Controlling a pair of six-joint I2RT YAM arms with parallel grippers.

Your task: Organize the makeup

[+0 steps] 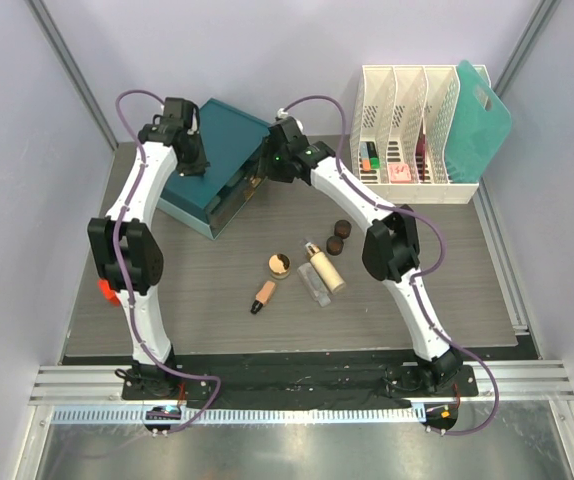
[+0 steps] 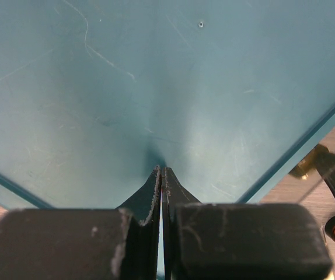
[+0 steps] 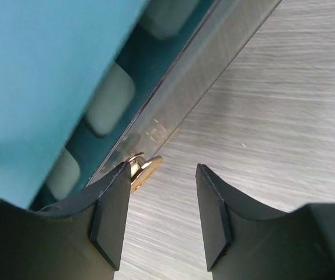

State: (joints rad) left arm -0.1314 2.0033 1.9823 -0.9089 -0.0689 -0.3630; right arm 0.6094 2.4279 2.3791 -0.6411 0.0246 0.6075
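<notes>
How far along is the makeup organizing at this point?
Done: nothing clearly; some small items sit in the white rack. In hand: left gripper, shut, rests on the teal drawer box; right gripper is open at its gold knob. Left: beige bottle, clear bottle, brown jars and others lie loose on the table.

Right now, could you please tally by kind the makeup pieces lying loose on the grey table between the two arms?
Dark-brown round jars: 2
Beige bottle with dark cap: 1
Clear bottle: 1
Peach tube with black cap: 1
Round tan-and-brown compact: 1
Total: 6
</notes>
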